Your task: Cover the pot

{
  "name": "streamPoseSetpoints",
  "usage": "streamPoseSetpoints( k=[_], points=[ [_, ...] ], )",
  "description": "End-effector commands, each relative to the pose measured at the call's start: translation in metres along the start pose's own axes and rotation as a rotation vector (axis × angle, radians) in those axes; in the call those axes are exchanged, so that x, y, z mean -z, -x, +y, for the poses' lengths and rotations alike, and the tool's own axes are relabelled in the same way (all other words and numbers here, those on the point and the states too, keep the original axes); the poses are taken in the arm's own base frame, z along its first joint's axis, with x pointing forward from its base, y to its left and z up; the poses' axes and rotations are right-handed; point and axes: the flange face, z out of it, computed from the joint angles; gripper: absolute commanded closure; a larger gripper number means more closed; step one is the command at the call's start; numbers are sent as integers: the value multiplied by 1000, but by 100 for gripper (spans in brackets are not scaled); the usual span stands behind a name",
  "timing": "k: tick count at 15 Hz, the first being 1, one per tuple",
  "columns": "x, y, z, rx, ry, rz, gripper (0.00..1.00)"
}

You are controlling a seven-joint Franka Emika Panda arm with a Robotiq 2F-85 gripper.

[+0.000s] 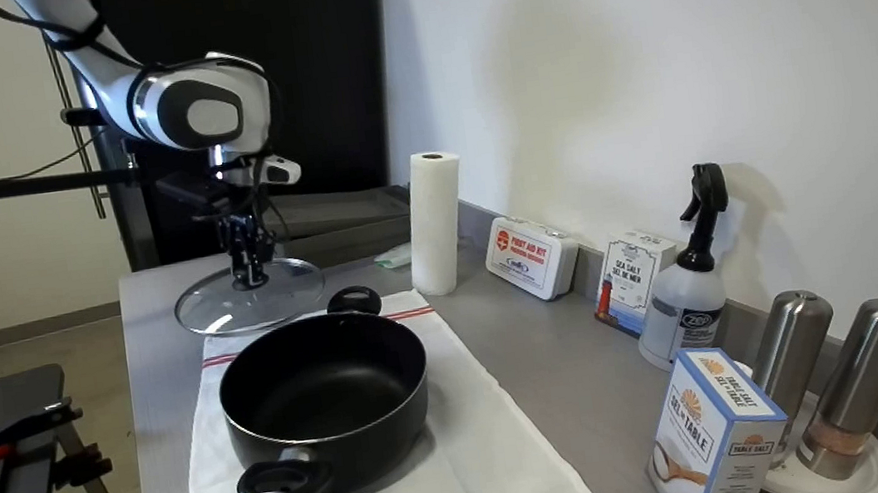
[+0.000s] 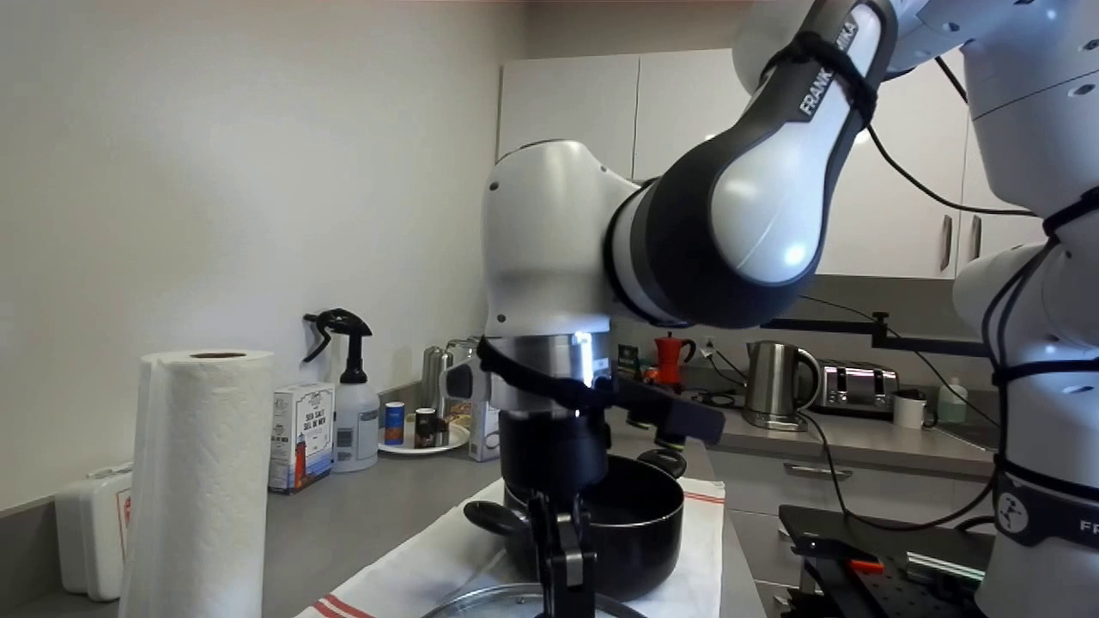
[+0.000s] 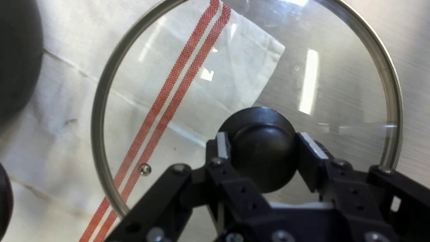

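Observation:
The wide black pot stands upright and uncovered on the cloth in an exterior view. In the other view from outside it is partly behind my gripper. Its dark side shows at the wrist view's left edge. The round glass lid with metal rim hangs level below my gripper, beyond the pot's far handle. It fills much of the wrist view. My gripper's fingers press both sides of the lid's black knob. The lid appears raised off the counter; its exact height is unclear.
A white cloth with red stripes lies under the pot. Along the wall stand a paper towel roll, first aid kit, sea salt box, spray bottle, table salt box and two steel grinders.

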Motion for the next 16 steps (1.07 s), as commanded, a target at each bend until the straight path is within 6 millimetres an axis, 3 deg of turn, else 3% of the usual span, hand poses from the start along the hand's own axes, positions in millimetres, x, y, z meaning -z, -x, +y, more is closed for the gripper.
streamPoseSetpoints(
  k=[1, 8, 16],
  points=[
    [44, 22, -6, 14, 42, 13, 75],
    [93, 47, 20, -52, 91, 17, 75],
    [104, 67, 104, -259, 84, 31, 75]
  ],
)
